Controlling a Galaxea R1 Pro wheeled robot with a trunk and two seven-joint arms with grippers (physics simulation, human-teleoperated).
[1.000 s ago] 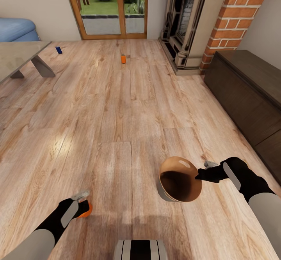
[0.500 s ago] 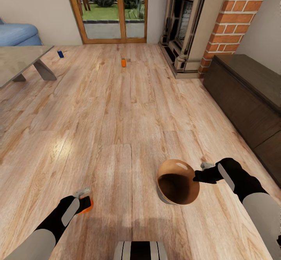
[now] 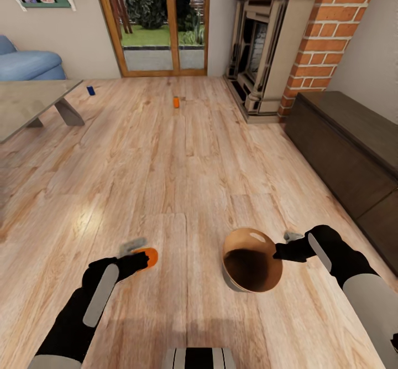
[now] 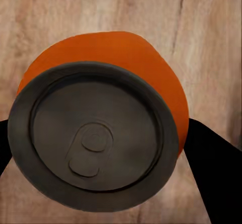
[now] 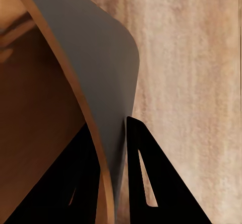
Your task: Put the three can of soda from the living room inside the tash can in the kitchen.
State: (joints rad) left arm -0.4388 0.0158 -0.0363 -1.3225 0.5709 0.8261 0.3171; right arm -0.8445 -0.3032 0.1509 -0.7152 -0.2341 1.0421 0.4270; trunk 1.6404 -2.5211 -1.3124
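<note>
Orange can (image 3: 149, 256) is sitting between the fingers of the left gripper (image 3: 139, 254), at about 7 o'clock in the head view, held above the wood floor (image 3: 182, 181). In the left wrist view the can (image 4: 103, 128) is showing its dark lid and pull tab, with a black finger (image 4: 214, 173) pressing each side.

The bin (image 3: 252, 259) is hanging at 5 o'clock, tilted so its brown inside is facing the camera. The right gripper (image 3: 283, 249) is pinching its rim at the 3 o'clock side; in the right wrist view the bin wall (image 5: 96, 73) is running between the two fingers (image 5: 146, 178), one inside and one outside.

A second orange can (image 3: 176, 102) is standing on the floor near 12 o'clock, before the glass doors (image 3: 163, 20). A blue can (image 3: 90, 90) is standing at 10 o'clock, just beside the low table (image 3: 27, 100), with the sofa (image 3: 27, 62) behind.
</note>
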